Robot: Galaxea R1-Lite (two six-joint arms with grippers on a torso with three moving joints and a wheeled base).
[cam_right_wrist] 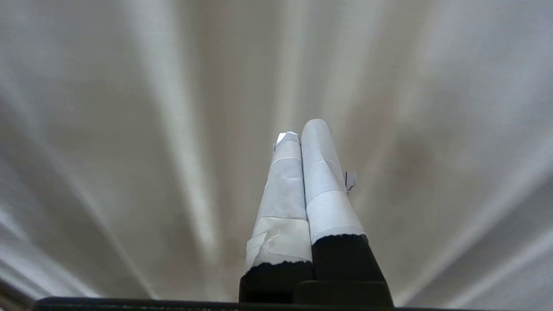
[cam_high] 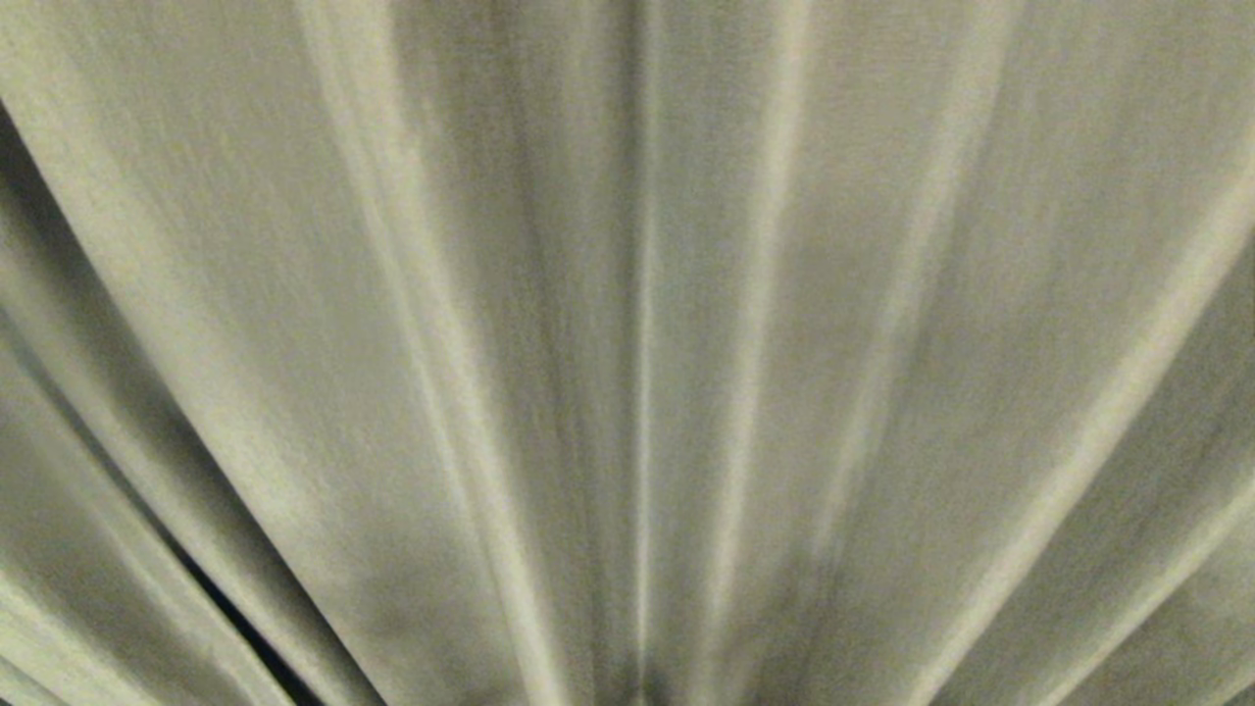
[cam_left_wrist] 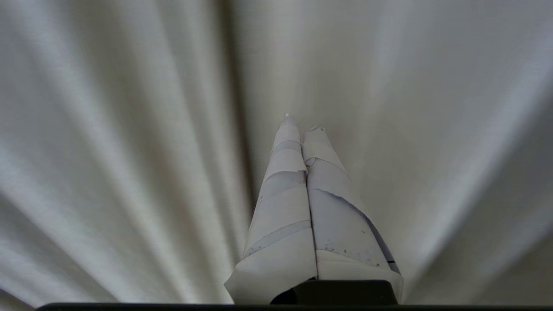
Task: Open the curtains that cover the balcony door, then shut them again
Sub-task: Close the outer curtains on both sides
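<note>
Curtains fill the whole head view — pleats fanning out from bottom centre. Left gripper and right gripper both pressed closed, holding nothing — pointing at cloth.

The left gripper, its two tapered fingers wrapped in white tape, rises from the lower centre of its wrist view, pressed together and empty. The right gripper, white-taped over black finger bases, likewise stands lower centre, fingers together, holding nothing.
</note>
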